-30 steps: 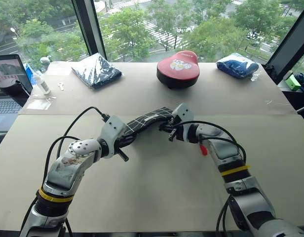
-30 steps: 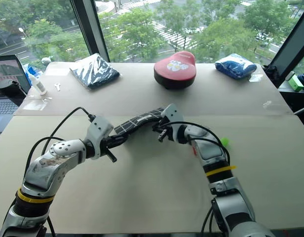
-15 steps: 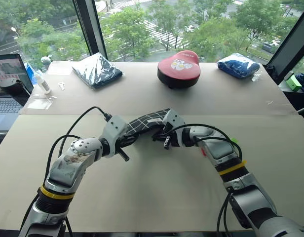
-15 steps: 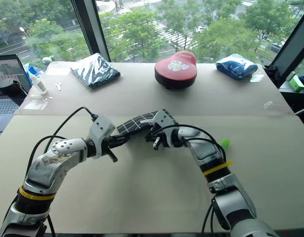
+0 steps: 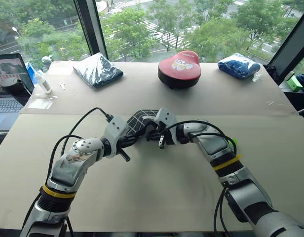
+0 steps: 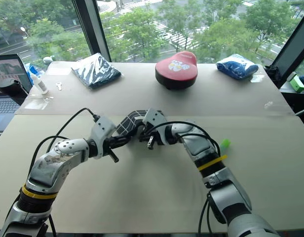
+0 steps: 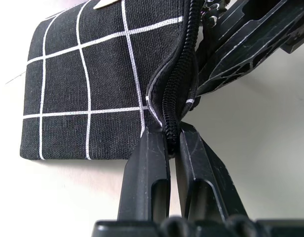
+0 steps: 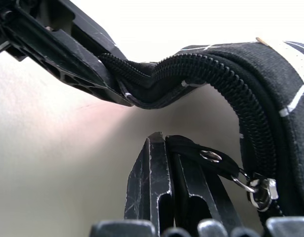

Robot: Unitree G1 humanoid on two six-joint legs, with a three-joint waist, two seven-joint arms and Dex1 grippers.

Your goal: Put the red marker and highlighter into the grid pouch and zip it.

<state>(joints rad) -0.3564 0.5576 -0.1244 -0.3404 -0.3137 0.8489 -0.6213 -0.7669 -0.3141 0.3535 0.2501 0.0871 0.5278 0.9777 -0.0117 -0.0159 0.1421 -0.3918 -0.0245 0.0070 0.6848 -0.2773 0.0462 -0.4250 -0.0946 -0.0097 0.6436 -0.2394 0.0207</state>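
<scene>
left gripper (image 7: 172, 143): reaches in from the left, clamped on the zipper-edge corner of the grid pouch (image 7: 88, 84) | right gripper (image 8: 167, 148): wrist bent leftward, pinched shut on the zipper pull tab (image 8: 191, 148) | pouch: bunched between both grippers at mid-table (image 5: 142, 197) | highlighter (image 6: 224, 143): on table behind right forearm, partly hidden

silver-grey arms with yellow wrist bands, looping black cables, perforated joint covers, black two-fingered pincers.
</scene>
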